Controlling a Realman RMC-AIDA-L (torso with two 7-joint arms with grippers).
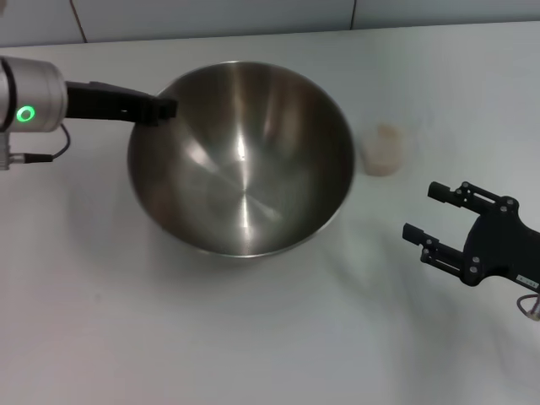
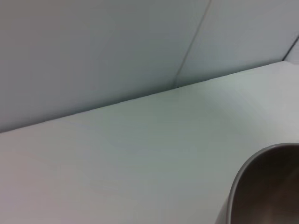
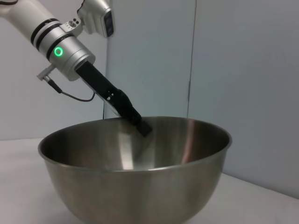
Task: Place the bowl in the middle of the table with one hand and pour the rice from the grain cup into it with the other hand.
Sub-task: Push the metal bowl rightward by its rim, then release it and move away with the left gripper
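The stainless-steel mixing bowl [image 1: 242, 159] sits on the white worktop [image 1: 169, 337], roughly central and a little to the far side, and it holds nothing: its brushed inside is bare. The left gripper [image 1: 162, 108] reaches in from the left and meets the bowl's far-left rim; whether its fingers are clamped on the rim or only resting against it I cannot tell. So I cannot say how far along the bowl placing is, only that the left gripper is not yet clear of it.

The pouring is all left to do. The grain cup [image 1: 385, 150], a small pale cup with a beige mass of rice [image 1: 386, 135] showing at its top, stands just to the right of the bowl, upright and untouched. The right gripper [image 1: 430, 215] hovers nearer and further right, apart from the cup, its two pronged fingers spread wide and holding nothing. It has yet to close on the cup, lift it and tip it over the bowl.

The right wrist view shows the bowl [image 3: 135, 163] from the side and the left gripper [image 3: 140, 125] slanting down with its tip over the rim, a contact angle the head view flattens; it does not show the cup. The left wrist view gives only bare worktop, the back wall [image 2: 117, 46] and a sliver of bowl rim [image 2: 243, 172].
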